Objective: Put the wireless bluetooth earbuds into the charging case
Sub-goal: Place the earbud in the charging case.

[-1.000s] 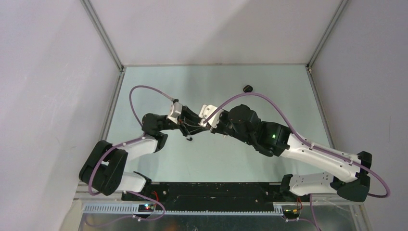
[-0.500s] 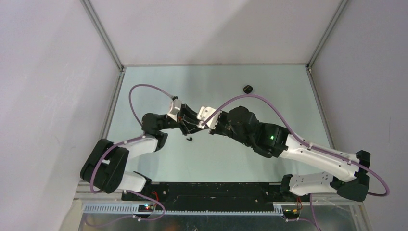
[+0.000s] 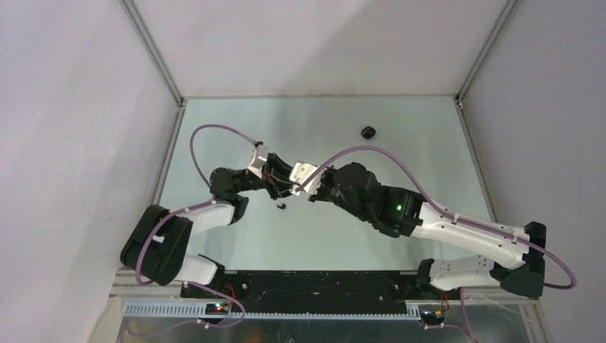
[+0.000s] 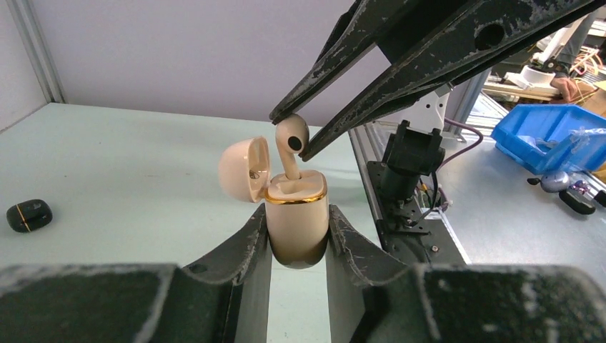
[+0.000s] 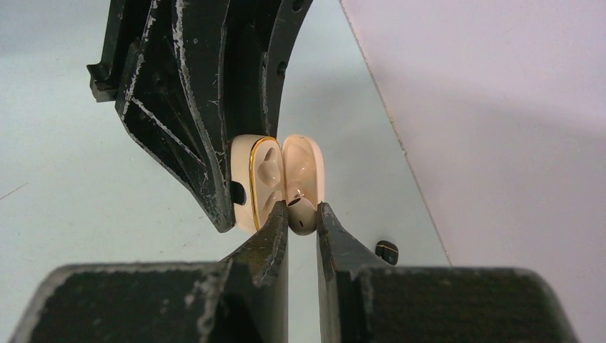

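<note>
Pale mint tabletop (image 3: pixel 321 121), matte, with soft reflections. 3 plain grey-white walls box it in: left wall (image 3: pixel 71 107), back wall (image 3: pixel 314 43), right wall (image 3: pixel 550 86). 2 aluminium frame posts rise from the far corners, the left post (image 3: pixel 154 53) and the right post (image 3: pixel 486 50). Light is even and diffuse, shadows faint. At the near edge by me: a black rail (image 3: pixel 314 282), a slotted white cable duct (image 3: pixel 164 309) and a brushed metal sheet (image 3: pixel 321 330) below it. From my left wrist I see past the enclosure a grey surface (image 4: pixel 500 236) with a blue plastic bin (image 4: pixel 529 132); the clutter behind it is too small to name.
</note>
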### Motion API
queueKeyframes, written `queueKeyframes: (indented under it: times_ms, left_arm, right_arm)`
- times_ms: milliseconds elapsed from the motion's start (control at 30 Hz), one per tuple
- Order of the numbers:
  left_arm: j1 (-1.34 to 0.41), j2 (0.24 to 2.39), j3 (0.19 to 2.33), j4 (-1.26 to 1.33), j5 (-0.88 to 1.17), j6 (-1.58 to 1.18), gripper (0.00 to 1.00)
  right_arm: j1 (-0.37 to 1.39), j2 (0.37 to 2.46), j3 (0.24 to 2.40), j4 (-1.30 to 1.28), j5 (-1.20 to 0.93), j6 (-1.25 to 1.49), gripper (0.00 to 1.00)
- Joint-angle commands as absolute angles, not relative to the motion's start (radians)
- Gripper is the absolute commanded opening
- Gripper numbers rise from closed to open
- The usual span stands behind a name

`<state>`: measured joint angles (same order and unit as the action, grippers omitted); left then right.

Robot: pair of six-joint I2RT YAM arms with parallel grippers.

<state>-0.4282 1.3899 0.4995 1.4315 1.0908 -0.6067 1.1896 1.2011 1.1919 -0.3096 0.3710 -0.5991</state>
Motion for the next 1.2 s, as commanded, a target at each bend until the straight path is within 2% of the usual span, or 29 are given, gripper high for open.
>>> queueKeyframes:
  times_ms: [0, 467, 1033, 1167]
  left_arm:
    - [-0.419, 1.386, 0.543, 1.514, 1.06, -0.623, 0.0]
    - [-0.401, 1.4, 0.551, 1.523, 1.032, -0.659, 0.0]
    - [-0.382, 1.41, 0.562, 1.522, 1.004, -0.713, 0.0]
    - [-0.382, 1.411, 0.562, 1.522, 1.01, -0.711, 0.0]
  right_arm:
    - [1.201, 1.206, 1.187, -0.297, 0.375, -0.599, 0.07]
    - [1.203, 1.198, 1.188, -0.323, 0.31, -0.552, 0.1]
    - [1.228, 1.246, 1.188, -0.243, 0.414, -0.516, 0.07]
    - [1.235, 1.254, 1.188, -0.235, 0.424, -0.519, 0.12]
